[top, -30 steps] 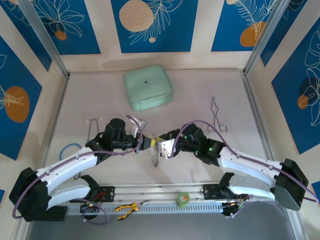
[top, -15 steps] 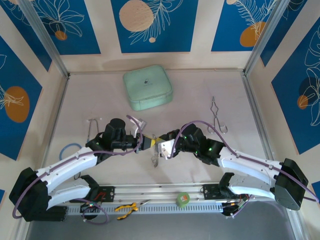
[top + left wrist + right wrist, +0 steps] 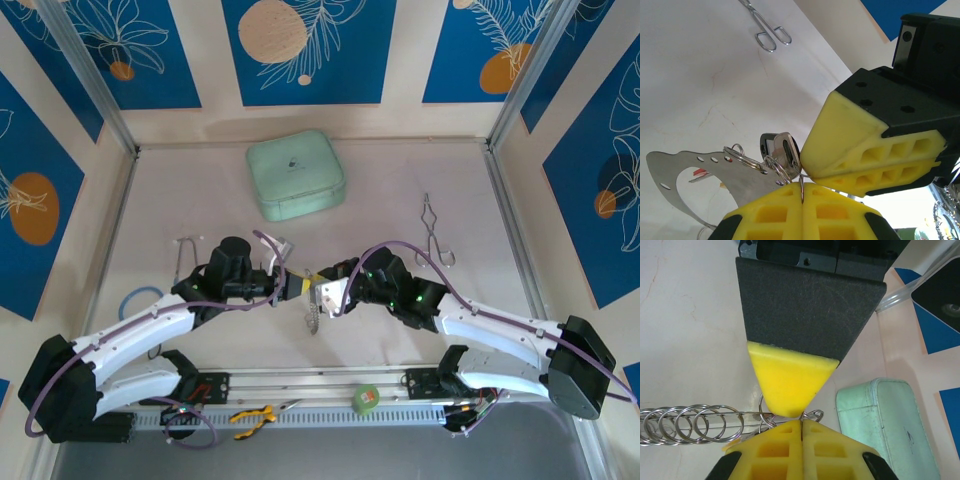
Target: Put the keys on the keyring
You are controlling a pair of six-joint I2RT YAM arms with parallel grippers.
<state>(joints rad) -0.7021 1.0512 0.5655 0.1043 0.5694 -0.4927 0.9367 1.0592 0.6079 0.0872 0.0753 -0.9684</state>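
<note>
Right pincer [image 3: 317, 290] perhaps marginally leftward.

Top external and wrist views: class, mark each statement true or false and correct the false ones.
1. The left claw is shut on thin wire of the keyring. True.
2. The mint-green case lies open. False: it is closed.
3. The green tape roll sits beside the case. False: it sits on the near rail between the arm bases.
4. The right claw is close against the left claw. True.
5. The silver wire tool lies left of the case. False: it lies to its right.
</note>
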